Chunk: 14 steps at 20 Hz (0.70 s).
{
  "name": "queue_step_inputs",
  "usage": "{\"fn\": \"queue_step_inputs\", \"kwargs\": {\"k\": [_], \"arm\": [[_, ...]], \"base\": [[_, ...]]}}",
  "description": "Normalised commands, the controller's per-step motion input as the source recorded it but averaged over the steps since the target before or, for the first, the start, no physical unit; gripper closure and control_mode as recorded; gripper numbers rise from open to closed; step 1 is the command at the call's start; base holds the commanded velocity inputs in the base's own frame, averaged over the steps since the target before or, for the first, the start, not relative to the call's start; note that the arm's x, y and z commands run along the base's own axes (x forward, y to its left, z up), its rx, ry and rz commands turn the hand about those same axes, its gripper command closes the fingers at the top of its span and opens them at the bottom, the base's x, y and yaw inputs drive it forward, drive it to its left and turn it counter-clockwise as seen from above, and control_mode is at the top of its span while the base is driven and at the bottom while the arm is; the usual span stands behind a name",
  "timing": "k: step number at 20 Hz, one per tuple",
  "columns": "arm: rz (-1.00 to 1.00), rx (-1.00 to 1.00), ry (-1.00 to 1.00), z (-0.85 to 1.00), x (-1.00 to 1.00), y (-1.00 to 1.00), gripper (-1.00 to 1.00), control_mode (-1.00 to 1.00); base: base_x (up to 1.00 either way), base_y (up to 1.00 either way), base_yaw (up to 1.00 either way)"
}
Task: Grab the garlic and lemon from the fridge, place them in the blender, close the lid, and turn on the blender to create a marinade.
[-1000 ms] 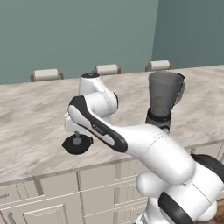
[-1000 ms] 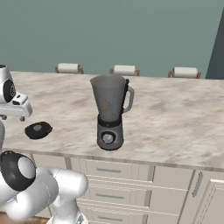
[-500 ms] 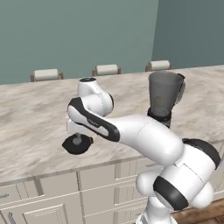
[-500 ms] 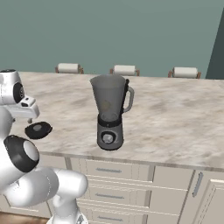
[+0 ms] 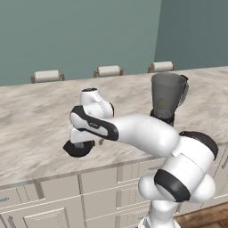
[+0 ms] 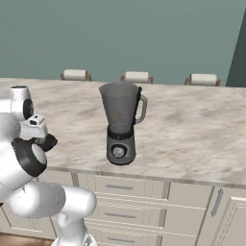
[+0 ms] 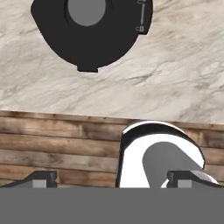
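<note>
Marbled beige-grey counter [image 5: 31, 133] with cream drawers below, teal wall behind. Black disc of the lid [image 7: 92, 30] flat on that counter near its front edge, grey centre cap up, small side tab pointing toward the counter's edge in the hand view. Also seen in the left base view [image 5: 79, 148], partly behind the arm's hand, and as a dark sliver in the right base view [image 6: 48, 141] beside the white wrist.

Gripper [image 7: 111, 178] hanging above the counter, looking down at a tilt, jaws spread wide apart with nothing between them. Two dark fingertips [image 7: 39, 179] low in the hand view, clear of the lid; lid ahead of and beyond them, toward the top of that view, not touched. Wooden floor planks under the fingertips in that view, but only because the hand is tilted; it is held over the counter, close above the disc.

Blender [image 6: 121, 122] upright on the same counter, well apart from the lid and to the gripper's right; grey base with round front knob, smoky jar widening upward, mouth uncovered. Same blender in the left base view [image 5: 167, 95], behind the arm's elbow.

Three chair backs [image 6: 137, 77] along the counter's far side.
</note>
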Motion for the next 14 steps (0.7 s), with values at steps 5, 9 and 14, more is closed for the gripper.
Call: {"fn": "queue_step_inputs", "kwargs": {"k": [5, 9, 14], "arm": [[-0.03, -0.01, 0.0, -0.37, 0.41, 0.06, -1.0, -1.0], [-0.09, -0.02, 0.0, -0.1, 0.47, 0.15, -1.0, -1.0], [-0.07, -0.02, 0.0, -0.02, 0.24, 0.26, -1.0, -1.0]], "base": [[0.0, 0.0, 0.0], [0.0, 0.0, 0.0], [0.0, 0.0, 0.0]]}}
